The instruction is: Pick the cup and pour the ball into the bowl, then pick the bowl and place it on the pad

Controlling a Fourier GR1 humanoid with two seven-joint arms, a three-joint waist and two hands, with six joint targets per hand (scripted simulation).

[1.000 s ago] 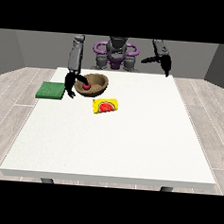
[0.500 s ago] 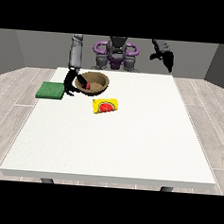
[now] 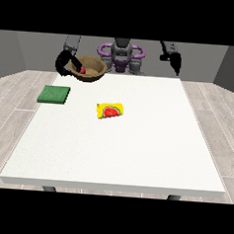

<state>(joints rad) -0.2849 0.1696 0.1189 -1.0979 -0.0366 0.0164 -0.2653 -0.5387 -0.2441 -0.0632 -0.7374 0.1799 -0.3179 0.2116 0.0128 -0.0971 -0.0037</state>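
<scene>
The brown bowl [image 3: 91, 69] hangs in the air above the table's far left corner, tilted a little. A small red ball [image 3: 82, 69] lies inside it. The hand at the view's left [image 3: 65, 64] is curled round the bowl's left rim. The green pad [image 3: 54, 94] lies flat on the table, below and left of the bowl. The yellow cup [image 3: 111, 110] with a watermelon picture lies on its side near the table's middle. The hand at the view's right [image 3: 173, 59] is raised above the far right edge, holding nothing.
The white table [image 3: 136, 155] stretches wide towards the camera. The robot's torso [image 3: 121, 55] stands behind the far edge. Wooden floor surrounds the table.
The bowl, resting on the table before, has been lifted up and slightly leftwards by the hand at the view's left. The hand at the view's right has risen and drawn back.
</scene>
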